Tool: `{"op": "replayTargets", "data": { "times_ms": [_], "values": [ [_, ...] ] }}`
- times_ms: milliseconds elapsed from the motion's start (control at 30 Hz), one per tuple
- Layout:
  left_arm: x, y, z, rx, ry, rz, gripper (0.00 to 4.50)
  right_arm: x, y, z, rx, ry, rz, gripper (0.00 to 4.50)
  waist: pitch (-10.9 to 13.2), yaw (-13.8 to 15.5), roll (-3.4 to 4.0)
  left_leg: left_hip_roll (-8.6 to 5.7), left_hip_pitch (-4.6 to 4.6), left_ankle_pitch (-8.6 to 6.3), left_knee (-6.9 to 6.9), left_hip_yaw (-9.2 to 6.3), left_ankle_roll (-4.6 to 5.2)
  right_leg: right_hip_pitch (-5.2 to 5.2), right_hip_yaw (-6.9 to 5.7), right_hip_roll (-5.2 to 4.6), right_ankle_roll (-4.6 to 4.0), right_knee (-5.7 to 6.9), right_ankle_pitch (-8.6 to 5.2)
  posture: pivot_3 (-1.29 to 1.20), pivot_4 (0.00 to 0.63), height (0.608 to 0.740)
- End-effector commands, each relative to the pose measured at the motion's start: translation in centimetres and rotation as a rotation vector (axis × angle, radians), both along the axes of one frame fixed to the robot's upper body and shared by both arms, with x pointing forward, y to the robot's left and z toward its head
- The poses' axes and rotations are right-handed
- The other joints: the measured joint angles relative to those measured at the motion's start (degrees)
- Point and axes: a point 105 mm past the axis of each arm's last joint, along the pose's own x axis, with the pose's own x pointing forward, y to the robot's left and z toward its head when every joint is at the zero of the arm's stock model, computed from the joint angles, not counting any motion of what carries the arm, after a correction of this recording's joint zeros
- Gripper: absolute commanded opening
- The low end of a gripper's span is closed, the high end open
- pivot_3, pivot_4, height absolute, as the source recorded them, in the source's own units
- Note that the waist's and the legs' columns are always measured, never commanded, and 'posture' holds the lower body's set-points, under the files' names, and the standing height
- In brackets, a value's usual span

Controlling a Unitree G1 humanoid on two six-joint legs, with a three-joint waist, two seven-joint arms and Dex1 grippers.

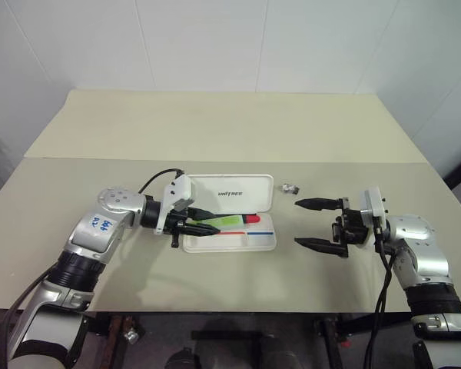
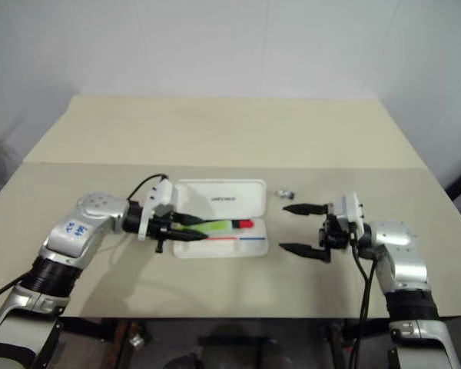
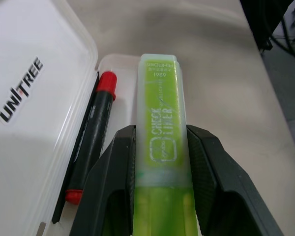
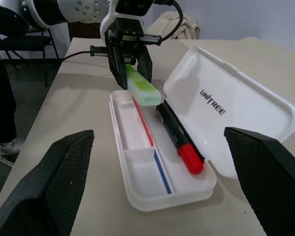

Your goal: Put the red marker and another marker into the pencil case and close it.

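Head views: the pencil case lies open near the middle of the surface, toward its near edge, lid folded back flat toward the far edge. The red marker lies inside the tray along the hinge side. The left hand reaches over the tray's left end, fingers clamped on the green highlighter, which points along the tray above it. The right hand hovers to the right of the case, well apart from it, fingers spread wide and holding nothing. A small silver object sits just beyond the lid's right corner.

Left wrist view: both black fingers press the highlighter's sides; the red marker lies beside it in the tray, against the lid.

Right wrist view: the wide-spread fingers frame the open case. The highlighter is held tilted over the tray's far end; whether it touches the tray cannot be told. The tray's stripe is red and blue.
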Motion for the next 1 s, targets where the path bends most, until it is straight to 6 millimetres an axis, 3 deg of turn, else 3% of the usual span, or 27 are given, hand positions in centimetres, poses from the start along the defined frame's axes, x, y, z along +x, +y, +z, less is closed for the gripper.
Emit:
{"op": "replayTargets", "data": {
  "times_ms": [33, 200, 833, 867, 1000],
  "values": [
    [0.3, -0.6, 0.2, 0.032, -0.023, -0.018, 1.09, -0.3, 0.0, 0.9, 0.006, -0.058, -0.010, 4.50, 0.0, 0.0, 0.00, 0.00, 0.00, 0.00, 0.02, 0.00, 0.00, 0.00, 0.00, 0.00, 0.01, 0.00, 0.00, 0.00, 0.150, 0.740],
    [0.3, -0.6, -1.0, 0.093, -0.011, -0.001, 1.09, -0.4, -0.1, 0.7, 0.007, -0.059, -0.025, 4.50, 0.0, 0.0, 0.00, 0.00, 0.00, 0.00, 0.11, -0.01, 0.00, 0.00, 0.03, 0.00, 0.02, -0.01, 0.01, 0.00, 0.150, 0.740],
    [0.2, -1.4, -1.8, 0.107, -0.003, 0.002, 1.09, -0.3, 0.2, 0.5, 0.008, -0.067, -0.046, 4.50, 0.0, 0.0, 0.00, -0.01, -0.03, -0.01, 0.46, -0.03, 0.03, 0.01, 0.10, 0.00, 0.05, 0.08, 0.02, 0.00, 0.150, 0.740],
    [0.2, -1.5, -1.8, 0.105, -0.003, 0.000, 1.81, -0.3, 0.2, 0.5, 0.007, -0.068, -0.048, 4.50, 0.0, 0.0, 0.00, 0.00, -0.03, -0.01, 0.47, -0.03, 0.03, 0.01, 0.10, 0.00, 0.05, 0.09, 0.02, 0.00, 0.150, 0.740],
    [0.2, -1.6, -1.7, 0.101, 0.000, -0.002, 3.05, -0.3, 0.2, 0.5, 0.005, -0.069, -0.053, 4.50, 0.0, 0.0, 0.00, 0.00, -0.04, -0.02, 0.51, -0.03, 0.05, 0.02, 0.11, 0.00, 0.06, 0.10, 0.03, 0.00, 0.150, 0.740]
  ]
}}
